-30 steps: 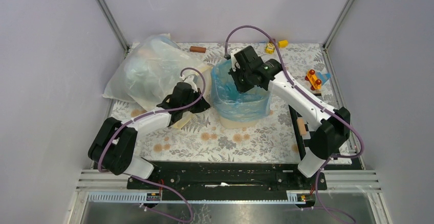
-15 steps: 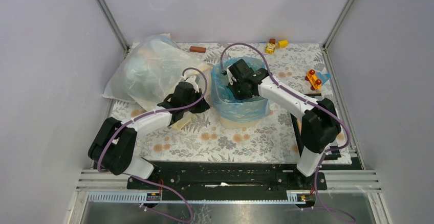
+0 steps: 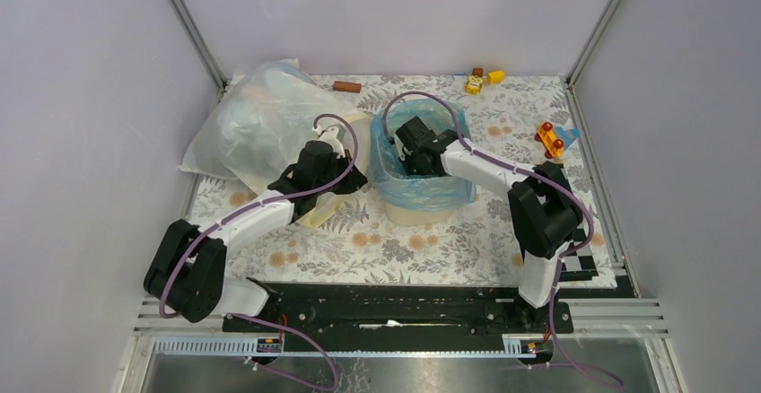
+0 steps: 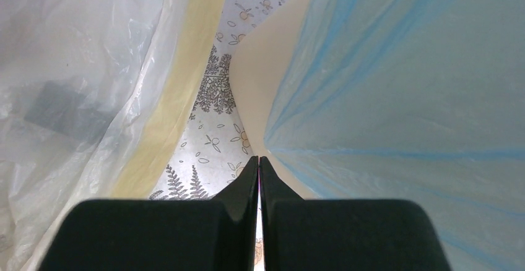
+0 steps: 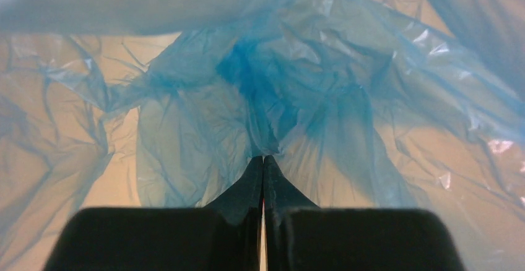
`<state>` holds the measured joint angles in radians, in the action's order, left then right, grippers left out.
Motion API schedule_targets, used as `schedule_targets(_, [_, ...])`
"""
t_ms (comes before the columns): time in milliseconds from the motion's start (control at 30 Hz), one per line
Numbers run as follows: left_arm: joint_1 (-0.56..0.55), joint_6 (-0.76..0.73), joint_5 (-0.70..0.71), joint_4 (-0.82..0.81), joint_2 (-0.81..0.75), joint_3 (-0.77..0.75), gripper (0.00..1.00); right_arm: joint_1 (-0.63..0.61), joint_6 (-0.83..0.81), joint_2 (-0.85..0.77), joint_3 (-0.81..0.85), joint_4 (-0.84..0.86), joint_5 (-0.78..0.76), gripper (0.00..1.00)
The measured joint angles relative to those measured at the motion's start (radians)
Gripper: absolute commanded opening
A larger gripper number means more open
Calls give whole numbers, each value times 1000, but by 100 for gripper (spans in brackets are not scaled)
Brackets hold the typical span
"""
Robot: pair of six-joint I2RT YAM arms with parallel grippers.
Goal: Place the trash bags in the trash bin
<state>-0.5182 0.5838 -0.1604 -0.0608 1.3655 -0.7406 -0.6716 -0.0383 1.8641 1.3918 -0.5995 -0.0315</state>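
Observation:
The cream trash bin (image 3: 422, 211) stands mid-table. The light-blue trash bag (image 3: 431, 188) lines it and drapes over its rim. My right gripper (image 3: 411, 155) reaches down inside the bin. In the right wrist view it (image 5: 263, 158) is shut, its tips pressed against bunched folds of the bag (image 5: 247, 79); I see no film between the jaws. My left gripper (image 3: 352, 180) is shut and empty, low beside the bin's left wall. In the left wrist view it (image 4: 259, 158) points between the bin wall (image 4: 260, 85), with the bag (image 4: 402, 98) over it, and the big clear bag.
A large clear and pale-yellow plastic bag (image 3: 256, 124) lies at the back left, close to my left arm, and also shows in the left wrist view (image 4: 74, 98). Small toys (image 3: 473, 83) and a brown piece (image 3: 346, 86) lie along the back edge. A red-orange toy (image 3: 549, 139) sits at right.
My right gripper has moved from above the bin's far rim straight down into the bin. The left arm has risen slightly.

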Motion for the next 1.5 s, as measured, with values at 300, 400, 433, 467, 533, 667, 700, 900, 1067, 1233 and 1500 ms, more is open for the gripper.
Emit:
schedule_targets(300, [5, 1, 9, 27, -90, 1, 2, 0, 0, 9, -22, 37, 7, 0])
schedule_targets(400, [12, 13, 9, 29, -146, 8, 9, 0, 1, 9, -32, 42, 8, 0])
schedule_targets(433, [14, 18, 10, 29, -169, 10, 12, 0, 1, 9, -35, 44, 9, 0])
schedule_targets(467, [16, 20, 11, 30, -185, 10, 18, 0, 1, 9, -39, 46, 9, 0])
schedule_targets(533, [18, 26, 14, 29, -221, 10, 33, 0, 0, 9, -53, 60, 10, 0])
schedule_targets(667, [20, 53, 15, 12, -286, 21, 55, 0, 1, 13, -77, 70, 17, 0])
schedule_targets(700, [20, 59, 14, 1, -299, 27, 58, 0, 1, 18, -79, 71, 20, 0])
schedule_targets(900, [20, 99, -20, -42, -318, 35, 78, -1, 1, 37, -84, 77, 42, 0])
schedule_targets(1067, [20, 117, -44, -44, -317, 18, 82, -1, 1, 38, -83, 64, 51, 2])
schedule_targets(1233, [20, 129, -69, -47, -312, -26, 88, -1, 1, 38, -75, 46, 53, 2])
schedule_targets(1500, [20, 129, -107, -41, -267, -138, 92, -1, -10, 109, -8, -2, 84, 1])
